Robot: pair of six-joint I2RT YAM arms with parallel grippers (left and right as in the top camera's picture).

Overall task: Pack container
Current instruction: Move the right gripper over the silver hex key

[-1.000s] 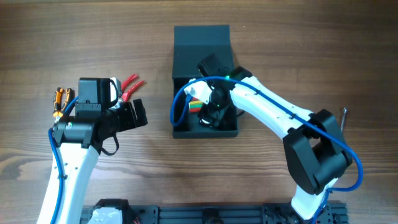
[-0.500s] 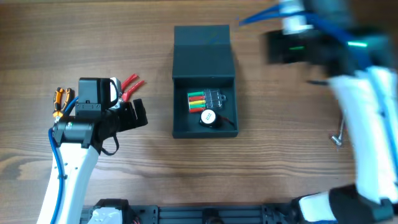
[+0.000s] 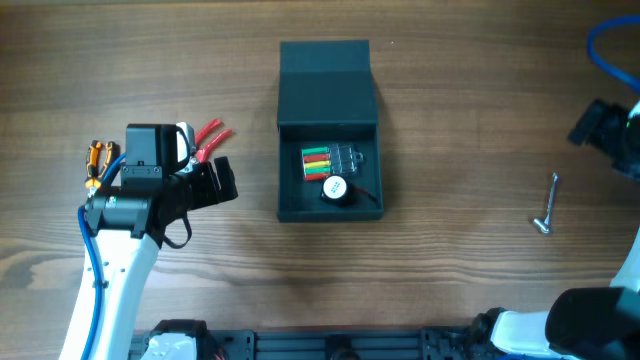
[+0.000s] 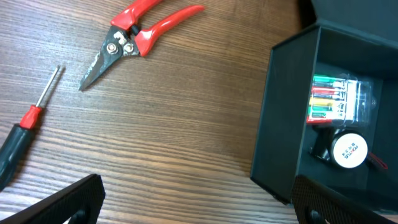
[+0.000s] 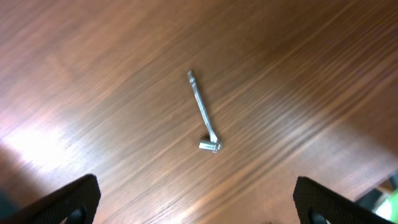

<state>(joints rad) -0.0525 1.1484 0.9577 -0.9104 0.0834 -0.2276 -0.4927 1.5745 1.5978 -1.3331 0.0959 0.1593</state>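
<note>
Well right of the container (image 3: 325, 85), the right gripper (image 5: 194, 200) hangs wide open over the wrench (image 5: 203, 112), probably lining up a grab.

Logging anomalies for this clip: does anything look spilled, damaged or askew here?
Nothing stands out. The dark teal-grey square container sits upright with its lid open; the red-handled pliers and silver L-shaped wrench lie flat on the wooden table.

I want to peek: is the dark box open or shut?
Open. The lid of the container lies folded back; a colourful bit case and a white disc show inside.
</note>
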